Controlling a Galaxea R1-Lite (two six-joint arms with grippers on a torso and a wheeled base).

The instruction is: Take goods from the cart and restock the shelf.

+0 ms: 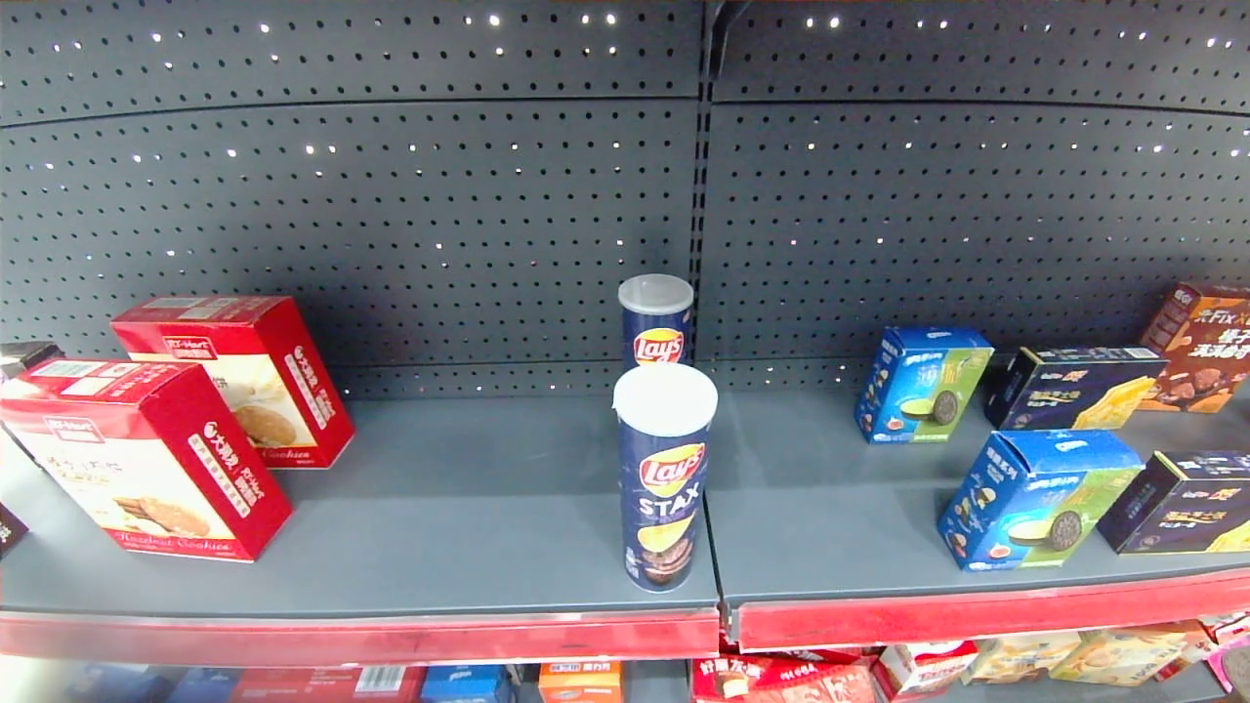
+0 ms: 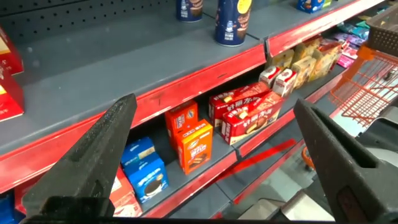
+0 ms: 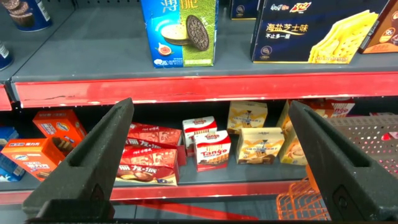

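Two dark blue chip cans stand on the grey shelf (image 1: 469, 527) in the head view, one at the front (image 1: 664, 478) and one behind it (image 1: 655, 320) by the pegboard. My left gripper (image 2: 214, 165) hangs open with nothing between its fingers, in front of the lower shelf rows; the front can (image 2: 232, 22) shows above it. My right gripper (image 3: 211, 165) is also open and holds nothing, below the shelf's red front edge (image 3: 205, 87). An orange wire cart (image 2: 367, 81) stands off to one side, and its corner (image 3: 305, 202) appears near the right gripper.
Red cookie boxes (image 1: 146, 459) stand at the shelf's left. Blue cookie boxes (image 1: 1035, 498) and dark cracker boxes (image 1: 1177, 503) stand at its right. The lower shelf holds red and orange boxes (image 2: 193, 140) and yellow boxes (image 3: 261, 143). Bare shelf lies on both sides of the cans.
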